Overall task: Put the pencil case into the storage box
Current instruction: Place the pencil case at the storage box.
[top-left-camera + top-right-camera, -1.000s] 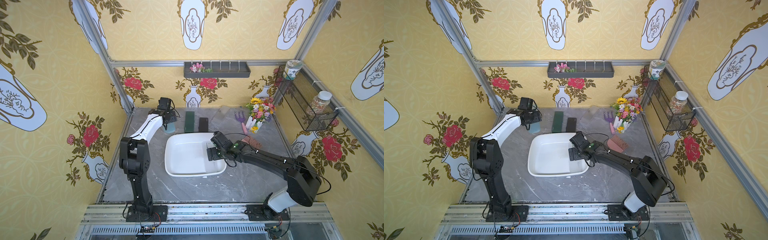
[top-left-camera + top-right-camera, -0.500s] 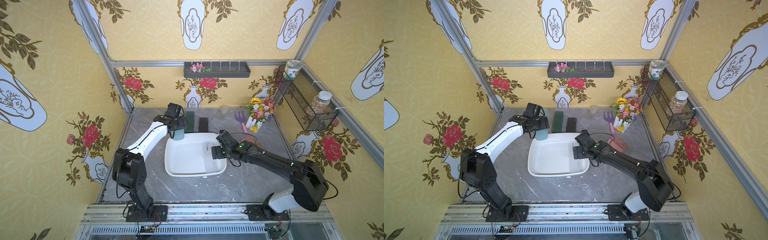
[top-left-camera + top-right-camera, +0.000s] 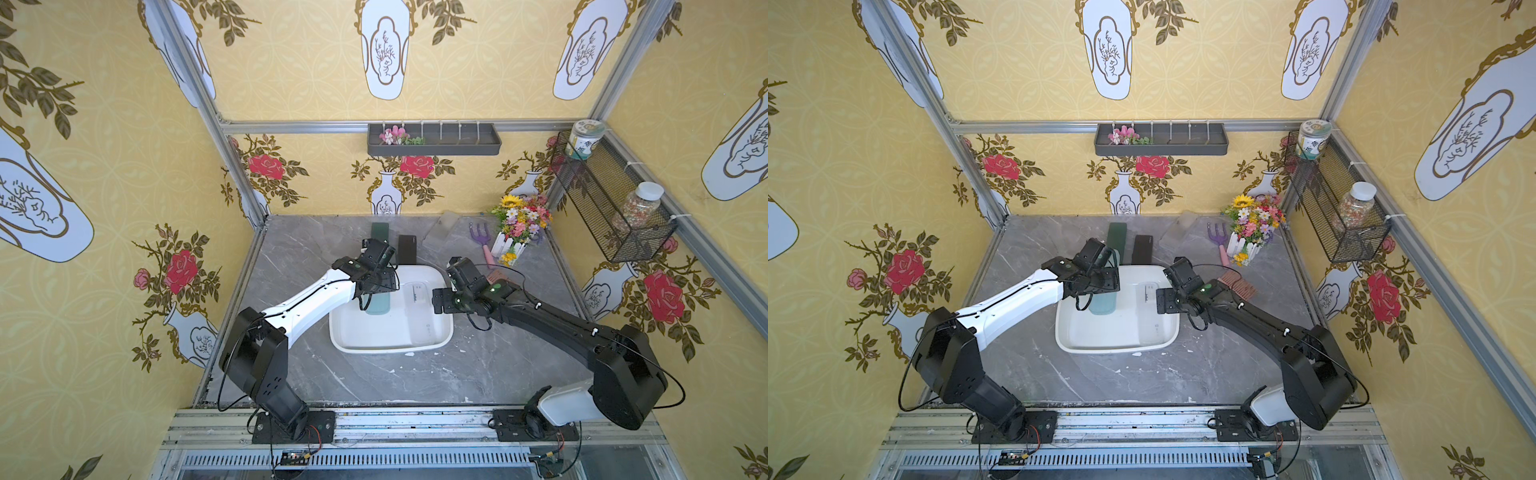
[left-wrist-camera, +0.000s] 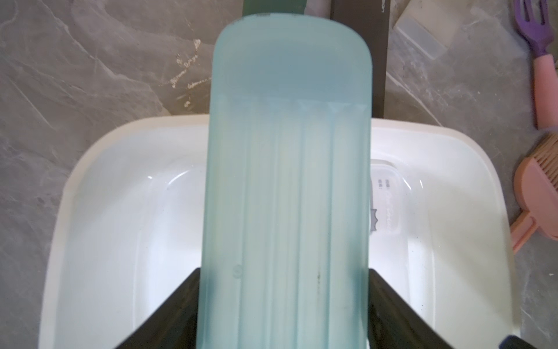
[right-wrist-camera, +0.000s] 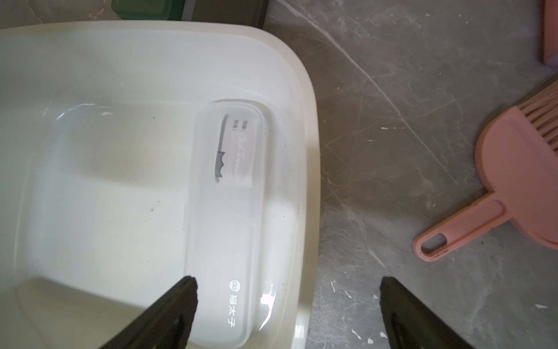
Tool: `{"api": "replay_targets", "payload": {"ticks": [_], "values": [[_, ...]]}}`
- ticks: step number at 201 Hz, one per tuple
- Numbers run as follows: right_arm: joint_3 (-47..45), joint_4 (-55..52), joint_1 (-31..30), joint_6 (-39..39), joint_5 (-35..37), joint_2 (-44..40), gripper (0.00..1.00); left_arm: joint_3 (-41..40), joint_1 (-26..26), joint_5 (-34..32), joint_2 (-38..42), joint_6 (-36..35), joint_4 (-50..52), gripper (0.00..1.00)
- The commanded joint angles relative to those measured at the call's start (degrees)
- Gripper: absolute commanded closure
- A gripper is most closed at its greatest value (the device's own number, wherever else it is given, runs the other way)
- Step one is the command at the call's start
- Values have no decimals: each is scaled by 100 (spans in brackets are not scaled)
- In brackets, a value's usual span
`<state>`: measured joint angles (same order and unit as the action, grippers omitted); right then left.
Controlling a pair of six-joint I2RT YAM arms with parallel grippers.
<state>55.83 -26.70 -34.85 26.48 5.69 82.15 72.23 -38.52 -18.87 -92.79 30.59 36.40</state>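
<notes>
The storage box point(image 3: 390, 348) point(image 3: 1113, 350) is a wide white tub in mid-table. My left gripper point(image 3: 376, 286) point(image 4: 283, 272) is shut on a pale blue translucent pencil case point(image 3: 379, 302) point(image 3: 1103, 304) point(image 4: 287, 181), held above the tub's left half, its far end reaching past the back rim point(image 4: 120, 130). A second, clear white pencil case point(image 3: 419, 297) point(image 5: 226, 211) lies inside the tub along its right wall. My right gripper point(image 3: 440, 301) point(image 5: 287, 290) hangs open over the tub's right rim point(image 5: 308, 121), holding nothing.
Behind the tub lie a dark green case point(image 3: 380, 232), a black case point(image 3: 407, 249) and a clear case point(image 3: 444, 224). A purple rake point(image 3: 482, 245), flower pot point(image 3: 519, 228) and pink brush point(image 5: 519, 169) sit to the right. A grey tray point(image 3: 434, 139) and mesh basket point(image 3: 611, 203) hang on the walls.
My left arm carried the blue pencil case from the back left of the table to above the tub. The right gripper shifted slightly to the right, still open.
</notes>
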Motion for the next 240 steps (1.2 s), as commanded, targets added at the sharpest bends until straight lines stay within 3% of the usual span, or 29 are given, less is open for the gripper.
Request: {"api": "replay_targets", "payload": {"ticks": [1,74,138,198,240], "values": [[-49,199,13,-66,-73,-21,3,-139,-244,-169,-65,408,-141,31],[-116,147,31,-85,-67,-49,3,-390,-987,-485,-701,1054,-391,31],[-107,95,49,-77,-32,-24,3,-595,-1017,-622,-1063,1336,-680,32],[-46,27,49,-77,45,74,3,-286,-955,-745,-1553,1300,-692,31],[-36,35,66,-83,49,126,3,-373,-947,-828,-1502,1307,-700,19]]}}
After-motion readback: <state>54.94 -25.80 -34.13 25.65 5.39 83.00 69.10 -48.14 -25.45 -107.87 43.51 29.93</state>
